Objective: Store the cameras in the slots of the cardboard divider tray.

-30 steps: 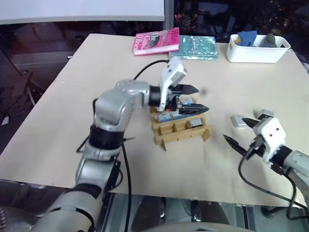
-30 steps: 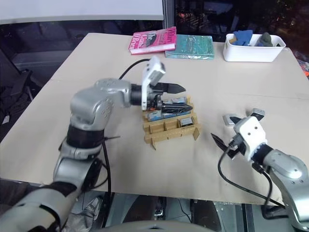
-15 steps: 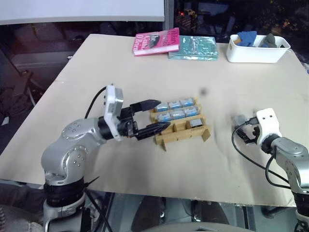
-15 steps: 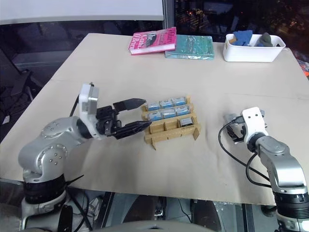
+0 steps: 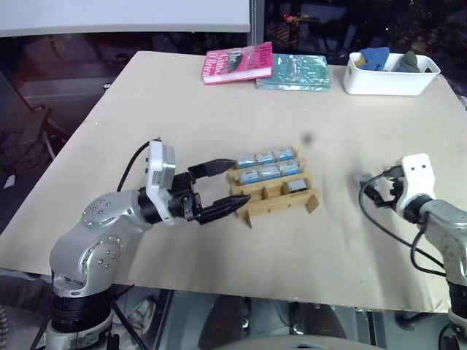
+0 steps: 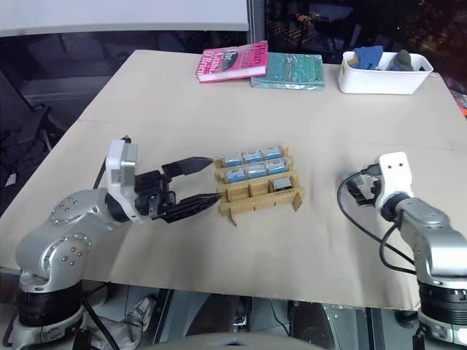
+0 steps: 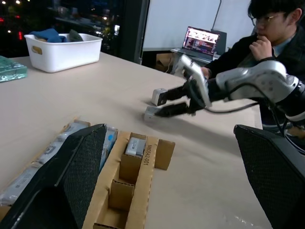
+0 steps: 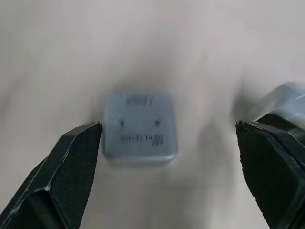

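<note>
Table (image 5: 182,95) carries everything; landmark is the cardboard divider tray (image 5: 273,191) mid-table. Far side of the tray: pink book (image 5: 236,63), teal book (image 5: 293,71), and a white bin (image 5: 390,79) off to the far right.

Tray status: back two rows look full of cameras (image 5: 268,165), front row has one camera (image 7: 135,145) in the right-hand slot, two front slots look empty.

Left gripper (image 5: 222,186) sits just left of the tray, pointing at it, jaws spread wide, carrying nothing.

Right gripper (image 8: 169,167) is well right of the tray, jaws also spread wide, nothing between them yet. A loose camera (image 8: 139,125) lies flat on the table straight ahead of it, beside one finger rather than centred; a second one (image 7: 159,96) is just next to it.

Handling guess: small rigid box, likely light, smooth casing so could slip. Best to centre the jaws, pinch across two flat opposite sides and keep off the lens face.
</note>
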